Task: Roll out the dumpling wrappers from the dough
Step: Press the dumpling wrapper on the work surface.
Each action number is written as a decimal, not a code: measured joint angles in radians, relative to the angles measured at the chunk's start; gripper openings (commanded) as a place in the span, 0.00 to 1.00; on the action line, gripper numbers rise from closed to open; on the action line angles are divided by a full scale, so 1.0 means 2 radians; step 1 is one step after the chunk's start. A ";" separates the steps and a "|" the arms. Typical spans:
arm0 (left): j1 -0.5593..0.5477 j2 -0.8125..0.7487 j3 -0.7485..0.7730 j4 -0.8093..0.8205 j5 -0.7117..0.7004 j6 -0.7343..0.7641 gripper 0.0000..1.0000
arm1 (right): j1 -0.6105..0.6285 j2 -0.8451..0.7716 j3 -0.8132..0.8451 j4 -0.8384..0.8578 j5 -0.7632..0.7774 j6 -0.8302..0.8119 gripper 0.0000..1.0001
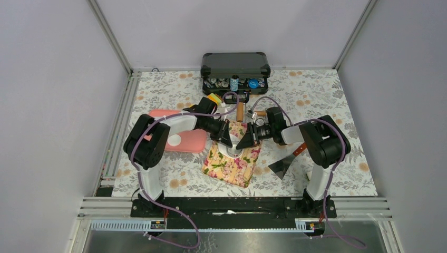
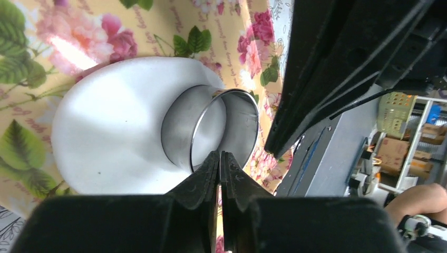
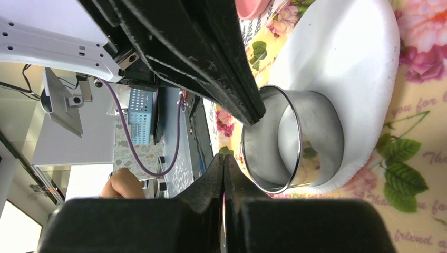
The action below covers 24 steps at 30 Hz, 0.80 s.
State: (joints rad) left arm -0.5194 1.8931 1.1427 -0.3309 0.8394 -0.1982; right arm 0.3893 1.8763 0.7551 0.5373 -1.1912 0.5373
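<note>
White dough; silver tin; yellow floral cloth; pink tray

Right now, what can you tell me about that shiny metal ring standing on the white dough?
The shiny silver metal ring is a thin-walled, open-ended band, polished enough to mirror its surroundings. It stands upright, one open end down, on the flattened white dough sheet, near that sheet's edge, over the yellow floral cloth. White dough shows through its middle. The closed left hand and closed right hand point at its rim from opposite sides; whether either touches it is unclear.
</note>
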 measured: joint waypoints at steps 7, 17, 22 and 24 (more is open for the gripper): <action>-0.005 -0.023 -0.002 0.003 0.005 0.021 0.04 | 0.000 0.000 0.011 0.011 0.000 0.014 0.00; -0.007 -0.030 -0.008 -0.028 0.025 0.073 0.00 | 0.000 0.046 0.044 0.083 0.001 0.077 0.00; -0.010 -0.030 -0.021 -0.043 0.029 0.092 0.00 | 0.000 0.073 0.043 0.107 0.001 0.102 0.00; -0.013 -0.030 -0.022 -0.044 0.031 0.095 0.00 | 0.000 0.080 0.043 0.111 0.001 0.107 0.00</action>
State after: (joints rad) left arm -0.5457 1.8339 1.0985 -0.4198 0.9024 -0.0074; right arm 0.3893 2.0357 0.8421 0.7589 -1.1893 0.7513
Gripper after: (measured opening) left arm 0.010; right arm 0.011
